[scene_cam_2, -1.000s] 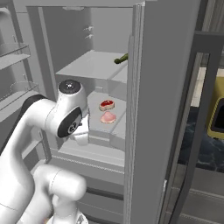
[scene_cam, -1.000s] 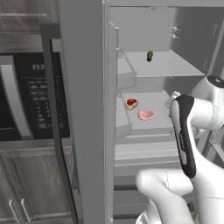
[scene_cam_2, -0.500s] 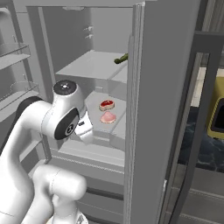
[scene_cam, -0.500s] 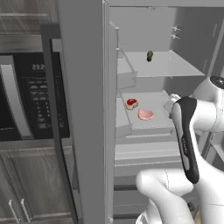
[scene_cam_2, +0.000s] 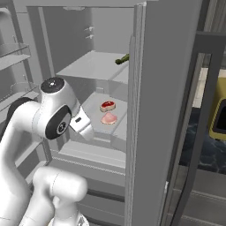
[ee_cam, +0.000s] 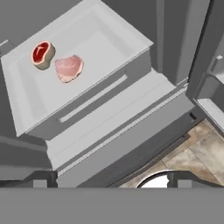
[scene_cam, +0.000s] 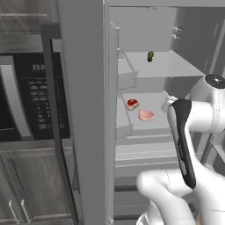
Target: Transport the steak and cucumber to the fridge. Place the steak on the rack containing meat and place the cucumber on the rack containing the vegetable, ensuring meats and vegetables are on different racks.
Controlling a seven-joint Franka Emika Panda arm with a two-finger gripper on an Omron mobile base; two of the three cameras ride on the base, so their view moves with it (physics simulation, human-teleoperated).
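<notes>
**Both foods shelved, meat apart from vegetable**

The gripper (ee_cam: 109, 181) has its fingers spread wide and empty before the fridge (scene_cam: 83, 110). Beyond, the steak (ee_cam: 68, 68) lies beside another red meat cut (ee_cam: 42, 54) on the middle rack; farther up, the cucumber (scene_cam: 150, 56) sits alone. The door edge crowds the left

**Inside the open fridge**

The fridge (scene_cam: 88, 110) stood open, with the microwave (scene_cam: 26, 101) to its left in the left base view. On the upper shelf (scene_cam: 167, 66) lay the cucumber (scene_cam: 150, 56), toward the back. On the lower shelf (scene_cam: 154, 105) lay the steak (scene_cam: 146, 115), and just beside it, nearer the front and to the right, a second cut of meat (scene_cam: 132, 104); the two lay close but apart. Below that shelf sat the drawer fronts (ee_cam: 109, 127). The arm's hand (scene_cam_2: 84, 126) hung in front of the lower shelf, apart from both cuts.
</notes>
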